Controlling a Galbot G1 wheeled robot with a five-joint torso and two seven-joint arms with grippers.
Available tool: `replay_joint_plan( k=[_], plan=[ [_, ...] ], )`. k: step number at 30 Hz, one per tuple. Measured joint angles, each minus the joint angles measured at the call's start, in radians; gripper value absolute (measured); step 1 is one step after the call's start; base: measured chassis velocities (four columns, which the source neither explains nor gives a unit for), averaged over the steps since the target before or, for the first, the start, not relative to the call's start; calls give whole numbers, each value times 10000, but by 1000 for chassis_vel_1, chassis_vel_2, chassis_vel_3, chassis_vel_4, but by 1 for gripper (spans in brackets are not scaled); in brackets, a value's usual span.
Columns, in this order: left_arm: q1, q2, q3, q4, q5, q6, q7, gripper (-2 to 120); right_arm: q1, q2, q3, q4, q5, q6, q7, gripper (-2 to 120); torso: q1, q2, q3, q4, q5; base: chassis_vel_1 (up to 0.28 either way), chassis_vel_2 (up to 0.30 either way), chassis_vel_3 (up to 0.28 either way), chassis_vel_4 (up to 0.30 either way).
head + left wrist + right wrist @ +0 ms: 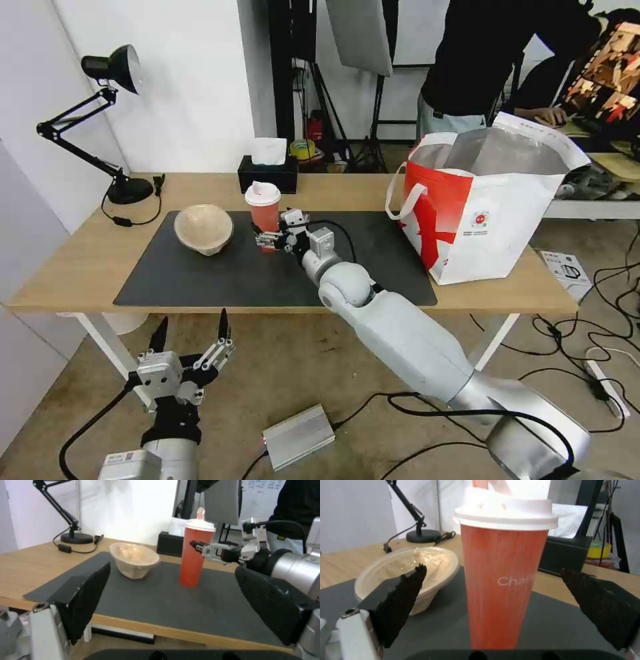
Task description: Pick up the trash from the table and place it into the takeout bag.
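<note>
1. The tall red cup (263,208) with the white lid stands upright on the dark grey mat (200,280), near the middle of the head view.
2. The right gripper (269,240) has its arm stretched across the middle of the picture and sits right at the cup, around its middle height.
3. In the right wrist view the cup (502,580) fills the middle, and the two black fingers (400,600) stand wide apart, one on each side of it. They do not touch the cup, so the claw is open and has hold of nothing.
4. The beige paper-pulp bowl (203,229) stands upright on the mat, just left of the cup in the head view.
5. The takeout bag (490,207) stands open on the right side of the table (67,267), well apart from the cup and the bowl. I cannot see what is inside it.
6. The left gripper (191,330) hangs low in the lower left of the head view, below the table edge. Its fingers are spread open and it holds nothing.
7. I think the job is partly left to do: the cup and the beige bowl are not in the bag yet. The cup looks like the one being picked now.
8. A black tissue box (268,175) and a black desk lamp (100,120) sit at the back of the table.
</note>
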Motion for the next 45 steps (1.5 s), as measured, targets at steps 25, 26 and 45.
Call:
replay_joint_plan(
  k=[25,26,45],
  plan=[
    [10,-2,-9,20,3,-43,-5,100,463,783,106,-1458,-22,244,-312,100,0,0,0,0,0,0,0,0,0],
    [8,-3,-10,20,-1,-44,-7,100,511,831,114,-1580,-24,268,-336,100,0,0,0,0,0,0,0,0,0],
    [-34,1,-15,76,-51,-55,-17,100,760,1059,255,-2570,11,561,-821,100,0,0,0,0,0,0,0,0,0]
  ],
)
